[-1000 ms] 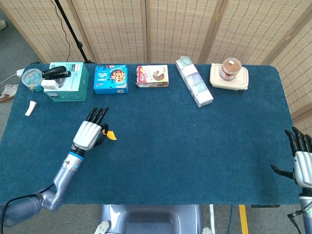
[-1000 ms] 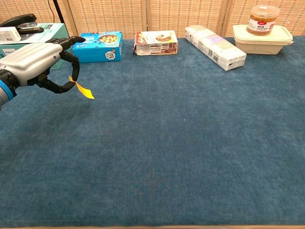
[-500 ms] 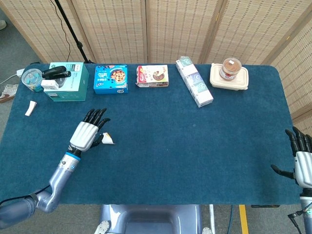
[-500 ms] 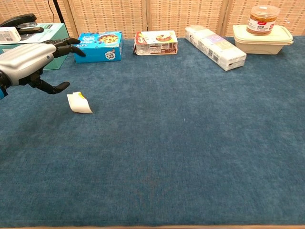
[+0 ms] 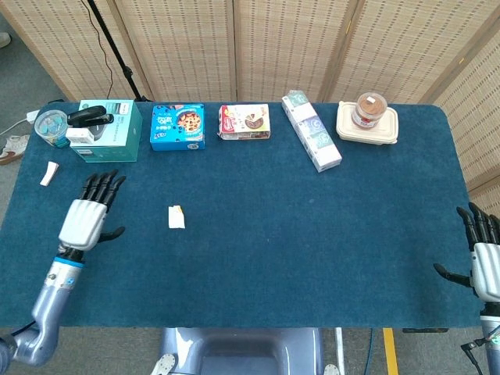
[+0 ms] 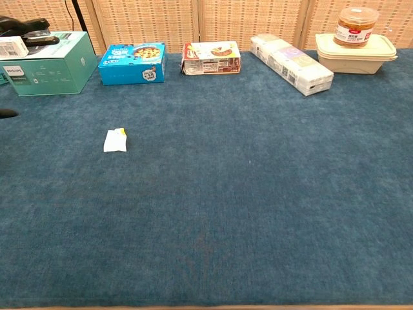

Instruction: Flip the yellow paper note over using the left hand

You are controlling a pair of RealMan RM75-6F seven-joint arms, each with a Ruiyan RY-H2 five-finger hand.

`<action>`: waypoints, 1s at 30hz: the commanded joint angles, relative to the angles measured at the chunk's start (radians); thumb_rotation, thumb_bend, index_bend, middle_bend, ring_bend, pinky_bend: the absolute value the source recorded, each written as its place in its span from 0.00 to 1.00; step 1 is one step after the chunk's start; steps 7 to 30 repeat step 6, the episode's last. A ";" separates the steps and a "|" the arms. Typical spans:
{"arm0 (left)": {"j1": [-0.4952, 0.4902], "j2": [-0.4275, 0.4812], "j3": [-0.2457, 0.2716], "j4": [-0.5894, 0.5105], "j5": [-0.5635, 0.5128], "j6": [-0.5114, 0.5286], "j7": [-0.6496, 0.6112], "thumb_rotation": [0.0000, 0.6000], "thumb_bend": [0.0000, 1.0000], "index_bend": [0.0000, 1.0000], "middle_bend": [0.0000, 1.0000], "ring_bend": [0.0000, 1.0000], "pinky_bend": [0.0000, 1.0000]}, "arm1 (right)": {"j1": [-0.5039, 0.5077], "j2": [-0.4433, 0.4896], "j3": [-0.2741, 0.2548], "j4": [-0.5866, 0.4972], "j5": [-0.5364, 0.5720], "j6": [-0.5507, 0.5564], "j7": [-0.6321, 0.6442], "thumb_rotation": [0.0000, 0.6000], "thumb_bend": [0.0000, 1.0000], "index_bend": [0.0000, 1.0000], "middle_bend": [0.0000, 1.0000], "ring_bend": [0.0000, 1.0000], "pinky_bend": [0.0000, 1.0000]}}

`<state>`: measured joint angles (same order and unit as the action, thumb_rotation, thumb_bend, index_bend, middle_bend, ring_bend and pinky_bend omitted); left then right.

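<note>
The paper note (image 5: 176, 217) lies flat on the blue table, its white side up with a thin yellow strip at the far edge; the chest view shows the note (image 6: 115, 140) the same way. My left hand (image 5: 85, 220) hovers well to the left of the note, fingers spread and holding nothing. In the chest view only a dark fingertip shows at the left border. My right hand (image 5: 484, 258) is held open above the table's right front corner.
Along the back edge stand a teal box (image 5: 109, 130) with a stapler on it, a blue snack box (image 5: 177, 126), a red-and-white packet (image 5: 244, 123), a long pack (image 5: 311, 141) and a lidded container with a jar (image 5: 368, 121). A small white piece (image 5: 50, 173) lies far left.
The left hand let go of the note, which dropped to the table white side up. The hand then drew away to the left. The right hand has not moved.
</note>
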<state>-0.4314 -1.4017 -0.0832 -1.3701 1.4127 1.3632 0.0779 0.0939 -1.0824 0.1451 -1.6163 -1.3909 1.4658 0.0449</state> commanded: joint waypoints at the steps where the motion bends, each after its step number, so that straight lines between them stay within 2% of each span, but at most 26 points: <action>1: 0.097 0.089 0.025 -0.098 -0.069 0.054 0.044 1.00 0.12 0.00 0.00 0.00 0.00 | -0.001 -0.004 -0.002 0.000 -0.009 0.013 -0.028 1.00 0.00 0.00 0.00 0.00 0.00; 6: 0.169 0.161 0.040 -0.176 -0.098 0.089 0.001 1.00 0.12 0.00 0.00 0.00 0.00 | -0.001 -0.013 -0.005 -0.003 -0.018 0.023 -0.056 1.00 0.00 0.00 0.00 0.00 0.00; 30: 0.169 0.161 0.040 -0.176 -0.098 0.089 0.001 1.00 0.12 0.00 0.00 0.00 0.00 | -0.001 -0.013 -0.005 -0.003 -0.018 0.023 -0.056 1.00 0.00 0.00 0.00 0.00 0.00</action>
